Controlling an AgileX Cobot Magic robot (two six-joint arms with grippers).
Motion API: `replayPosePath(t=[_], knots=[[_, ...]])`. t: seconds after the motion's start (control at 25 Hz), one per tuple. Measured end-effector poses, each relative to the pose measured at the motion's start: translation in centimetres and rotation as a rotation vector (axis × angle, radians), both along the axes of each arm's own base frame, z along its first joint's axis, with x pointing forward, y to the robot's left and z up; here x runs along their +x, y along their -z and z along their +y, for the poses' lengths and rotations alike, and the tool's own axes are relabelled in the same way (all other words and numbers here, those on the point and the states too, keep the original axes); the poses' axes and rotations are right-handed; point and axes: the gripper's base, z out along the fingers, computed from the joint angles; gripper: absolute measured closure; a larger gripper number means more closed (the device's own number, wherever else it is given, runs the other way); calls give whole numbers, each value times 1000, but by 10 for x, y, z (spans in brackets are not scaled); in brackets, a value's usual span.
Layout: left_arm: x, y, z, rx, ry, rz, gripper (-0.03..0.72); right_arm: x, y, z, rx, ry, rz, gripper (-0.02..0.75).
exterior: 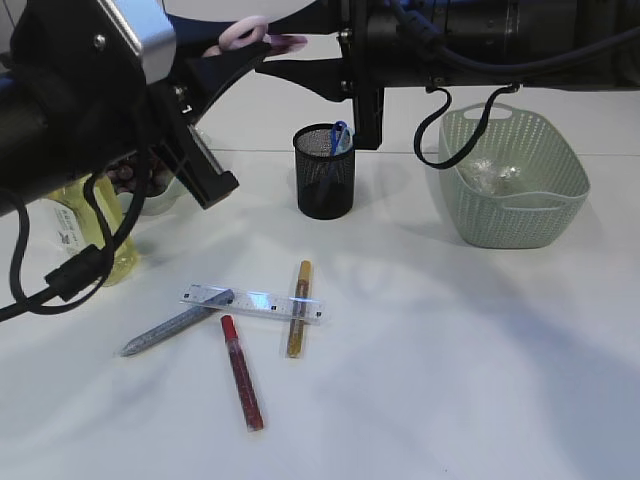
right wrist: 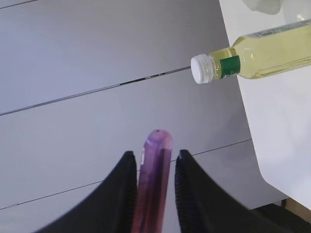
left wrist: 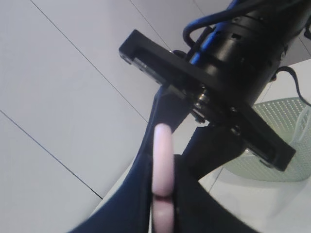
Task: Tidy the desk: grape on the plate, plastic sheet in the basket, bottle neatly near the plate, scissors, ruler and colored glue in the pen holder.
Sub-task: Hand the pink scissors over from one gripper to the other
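The step in hand appears to be the scissors, which must go into the pen holder. The pair of scissors with pink plastic handles (exterior: 247,35) is high in the air above the back of the white desk (exterior: 450,350), between the two arms.

The left gripper (exterior: 240,52) is nearly closed and clamps one pink handle ring, which the left wrist view shows edge-on between its dark fingers. The right gripper (right wrist: 154,160) has its two black fingers on both sides of the other, purplish end of the scissors. They stand very close to it, but I cannot tell if they press it or are already loose.

The black mesh pen holder (exterior: 325,172) stands below, a little right of the scissors, with something blue inside.

My judgement is that one arm alone must next carry the scissors, so the other claw has to let go completely. Then the scissors should turn upright and go down into the holder.

The clear plastic ruler (exterior: 252,303) and the silver, red and gold glue pens (exterior: 241,372) lie in front on the desk.
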Motion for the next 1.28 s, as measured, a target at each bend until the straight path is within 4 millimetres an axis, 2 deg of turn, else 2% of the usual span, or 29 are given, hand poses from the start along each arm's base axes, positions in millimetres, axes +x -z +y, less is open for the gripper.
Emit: replayPosePath(t=[0.32, 0.72, 0.96, 1.12, 1.28], knots=[[0, -1, 0, -5, -1, -3, 641, 2, 2, 0, -4, 0, -8, 486], [0, -2, 0, -13, 0, -13, 641, 2, 3, 0, -8, 1, -12, 330], [3, 5, -2, -7, -7, 12, 641, 2, 2, 1, -8, 1, -17, 318], [5, 6, -2, -16, -16, 22, 641, 5, -7, 1, -14, -2, -82, 318], [5, 5, -1, -25, -20, 20, 641, 5, -7, 1, -32, -7, -122, 318]])
